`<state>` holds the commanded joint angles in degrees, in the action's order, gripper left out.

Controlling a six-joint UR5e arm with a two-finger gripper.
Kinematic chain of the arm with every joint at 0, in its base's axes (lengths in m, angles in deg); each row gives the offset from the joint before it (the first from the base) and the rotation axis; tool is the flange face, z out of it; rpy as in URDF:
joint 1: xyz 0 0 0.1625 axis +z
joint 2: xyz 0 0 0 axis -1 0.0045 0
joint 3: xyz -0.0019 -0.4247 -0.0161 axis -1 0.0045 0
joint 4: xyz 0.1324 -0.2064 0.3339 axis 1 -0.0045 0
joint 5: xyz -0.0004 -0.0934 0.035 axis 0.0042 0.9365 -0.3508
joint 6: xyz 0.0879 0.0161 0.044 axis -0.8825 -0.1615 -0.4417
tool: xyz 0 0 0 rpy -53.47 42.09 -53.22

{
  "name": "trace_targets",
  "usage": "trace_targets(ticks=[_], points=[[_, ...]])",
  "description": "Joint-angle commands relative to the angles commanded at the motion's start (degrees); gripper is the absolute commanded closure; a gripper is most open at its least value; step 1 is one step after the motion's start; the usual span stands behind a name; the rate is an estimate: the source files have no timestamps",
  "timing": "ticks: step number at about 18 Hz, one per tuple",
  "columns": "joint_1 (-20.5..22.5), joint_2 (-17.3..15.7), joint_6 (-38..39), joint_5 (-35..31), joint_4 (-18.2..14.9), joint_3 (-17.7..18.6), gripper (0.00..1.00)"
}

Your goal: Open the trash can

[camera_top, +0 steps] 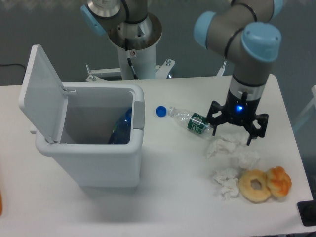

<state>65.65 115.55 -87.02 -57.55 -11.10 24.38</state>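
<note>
You see the trash can (89, 143) well away from the gripper (237, 129), lid already standing up, so opening looks finished; the fingers are spread, holding nothing, and you need no further move.

The scene was viewed by one fixed camera, set high in front and angled down across the table (163, 207) toward the arm's base (133, 37), at moderate distance.
</note>
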Motion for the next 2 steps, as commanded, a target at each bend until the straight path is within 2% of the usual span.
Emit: trace_targets(ticks=[2], points=[[-0.1,0.4,0.0,-0.2,-0.1,-0.3,0.00]])
